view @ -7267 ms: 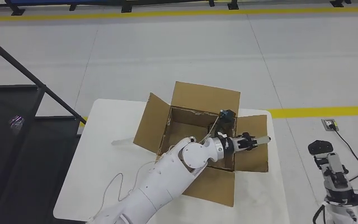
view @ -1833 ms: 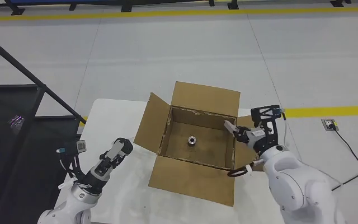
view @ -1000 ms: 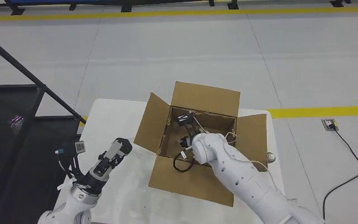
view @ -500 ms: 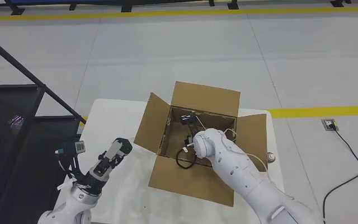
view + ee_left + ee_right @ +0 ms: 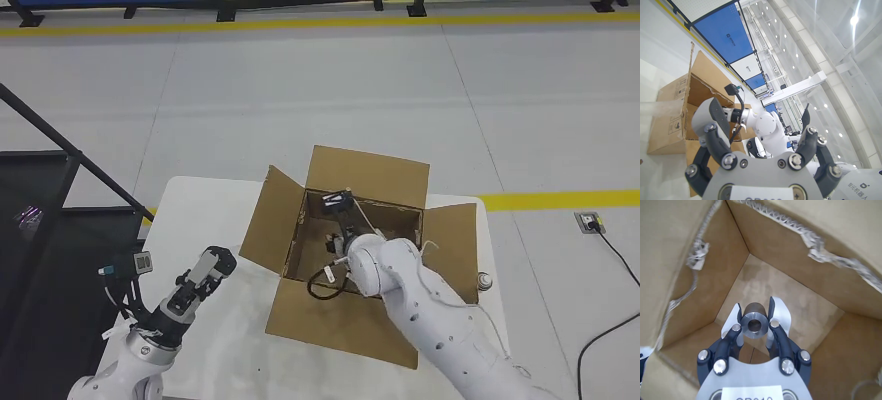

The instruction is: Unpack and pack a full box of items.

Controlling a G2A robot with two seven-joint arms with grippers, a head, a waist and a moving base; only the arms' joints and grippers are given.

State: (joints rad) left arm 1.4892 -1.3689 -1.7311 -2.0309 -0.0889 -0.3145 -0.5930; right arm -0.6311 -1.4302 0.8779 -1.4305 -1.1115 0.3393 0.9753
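Steel is now between the fingers of the right gripper (image 5: 754,311). In the right wrist view we see it closed to a narrow gap on a short metal cylinder (image 5: 754,324) with a hole through its middle, and both pads press on its round side. About two seconds ago this cylinder stood alone in the middle of the floor of the cardboard box (image 5: 366,176), and the right arm was outside, over the flap at the right of the frame. Since then the arm has crossed the rim and gone down into the box, at the centre of the top view, and in the last second it has shifted only a little there. So the cylinder is inside the box, between the brown walls, and it is held; whether it has already left the floor we cannot tell. The left gripper (image 5: 761,113) has not moved in this time. It is low at the left of the top view, over the white table (image 5: 190,215), well apart from the box, with its fingers spread wide and nothing between them. We judge that the grasp on what looks like the last item in the box is made, and that lifting it over the rim comes next. A small round object (image 5: 484,281) lies on the table just beside the flap at the right, perhaps already unpacked.
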